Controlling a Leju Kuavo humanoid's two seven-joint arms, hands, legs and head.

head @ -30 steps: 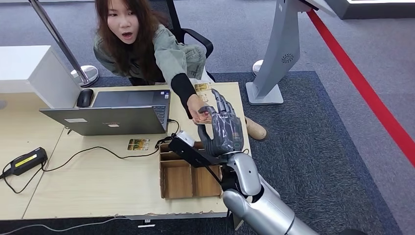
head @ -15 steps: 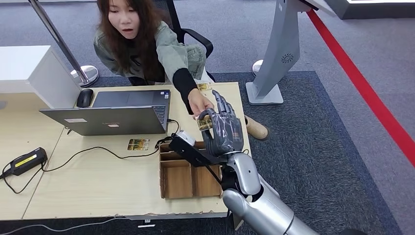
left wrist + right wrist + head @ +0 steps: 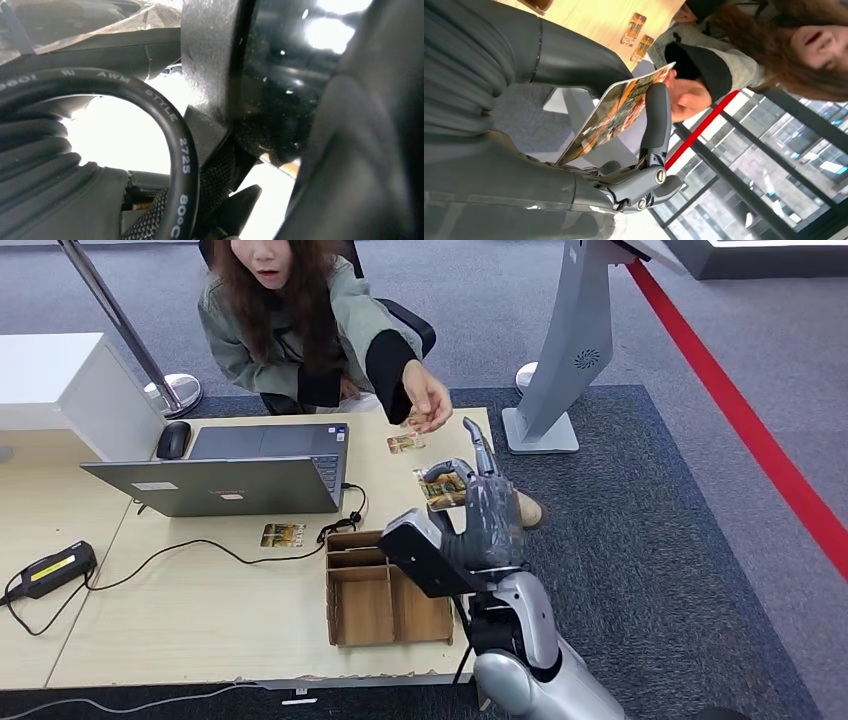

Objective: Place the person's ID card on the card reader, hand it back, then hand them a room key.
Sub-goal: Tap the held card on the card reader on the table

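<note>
The robot's dark right hand (image 3: 478, 508) pinches the thin, stiff, orange-printed ID card (image 3: 443, 488) by one edge above the wooden surface (image 3: 200, 600) at about two o'clock; light and glossy, it looks slip-prone, while I cannot tell the left hand's state.

A laptop (image 3: 232, 472) and wooden organizer (image 3: 385, 592) are flanking bare tabletop (image 3: 200, 610); a person's hand (image 3: 428, 405) is hovering above the far edge.

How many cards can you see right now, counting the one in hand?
4. One card is pinched in the right hand; two lie on the table near the person's hand; one lies in front of the laptop. The person's hand may hide more.
</note>
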